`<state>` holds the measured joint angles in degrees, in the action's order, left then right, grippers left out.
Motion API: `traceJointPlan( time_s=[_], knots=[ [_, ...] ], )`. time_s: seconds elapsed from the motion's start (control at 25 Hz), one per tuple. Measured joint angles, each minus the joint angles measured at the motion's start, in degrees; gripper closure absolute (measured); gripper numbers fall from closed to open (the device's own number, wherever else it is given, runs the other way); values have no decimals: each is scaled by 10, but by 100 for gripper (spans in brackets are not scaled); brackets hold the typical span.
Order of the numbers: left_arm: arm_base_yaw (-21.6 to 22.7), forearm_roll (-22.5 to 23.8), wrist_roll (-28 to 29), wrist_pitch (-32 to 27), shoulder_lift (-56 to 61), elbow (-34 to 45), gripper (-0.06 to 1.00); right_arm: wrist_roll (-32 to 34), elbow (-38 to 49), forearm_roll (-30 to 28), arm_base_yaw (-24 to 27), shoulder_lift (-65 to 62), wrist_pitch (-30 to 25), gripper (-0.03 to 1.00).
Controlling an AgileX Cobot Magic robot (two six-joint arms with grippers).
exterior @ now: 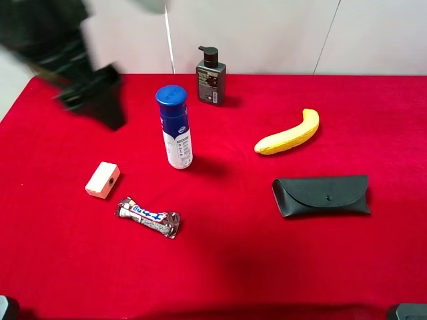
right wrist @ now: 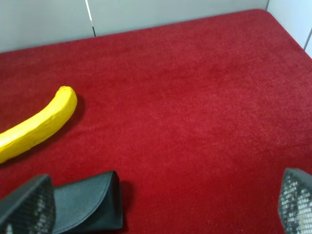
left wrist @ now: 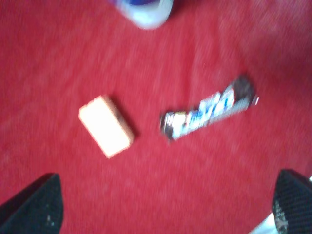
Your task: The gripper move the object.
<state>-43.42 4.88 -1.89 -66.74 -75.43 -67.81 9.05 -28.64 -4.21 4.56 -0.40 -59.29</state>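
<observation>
From the high camera you see a red cloth-covered table [exterior: 220,267] with pale wall panels behind its far edge. The left gripper [exterior: 93,100] hangs blurred above the far left corner, well away from the banana [exterior: 288,135]; its jaws cannot be made out here. The banana lies on the right half, curved, one tip toward the far edge. Just nearer you than it lies a closed black case [exterior: 322,195], apart from the banana. Near the middle stands a white bottle with a blue cap [exterior: 175,127]; its label print is too small to read. Behind it, by the far edge, stands a dark pump bottle [exterior: 211,78], label unreadable as well. On the left lie a small cream block [exterior: 103,180] and a wrapped candy bar [exterior: 149,217], whose blue lettering you cannot read. The whole near strip of cloth is bare, as is the right edge beyond the case.

In the left wrist view the picture is smeared. The cream block [left wrist: 106,125] and candy bar [left wrist: 209,113] lie apart on the cloth, with the bottle's base [left wrist: 146,10] at the frame edge. Both fingertips [left wrist: 34,207] sit wide apart with nothing between them: released.

In the right wrist view the banana [right wrist: 36,126] lies beside the case [right wrist: 87,202], not touching. The right gripper [right wrist: 161,207] stands spread wide and unladen, with bare cloth running to the table's far edge.
</observation>
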Motion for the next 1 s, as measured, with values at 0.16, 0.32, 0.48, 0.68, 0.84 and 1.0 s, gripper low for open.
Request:
traceJointPlan(
  time_s=[0.16,0.32,0.48,0.68,0.84,1.0],
  knots=[
    [29,0,-2,0,94,107,10,0,0,0,0,0,0,27],
    [55,0,-3,12,195,213,10,0,0,0,0,0,0,27],
    [63,-1,-3,26,291,305,10,0,0,0,0,0,0,27],
    [63,-3,19,33,390,369,10,0,0,0,0,0,0,27],
    [63,-3,42,48,440,385,10,0,0,0,0,0,0,27],
    [63,-8,45,51,483,388,10,0,0,0,0,0,0,27]
  ],
)
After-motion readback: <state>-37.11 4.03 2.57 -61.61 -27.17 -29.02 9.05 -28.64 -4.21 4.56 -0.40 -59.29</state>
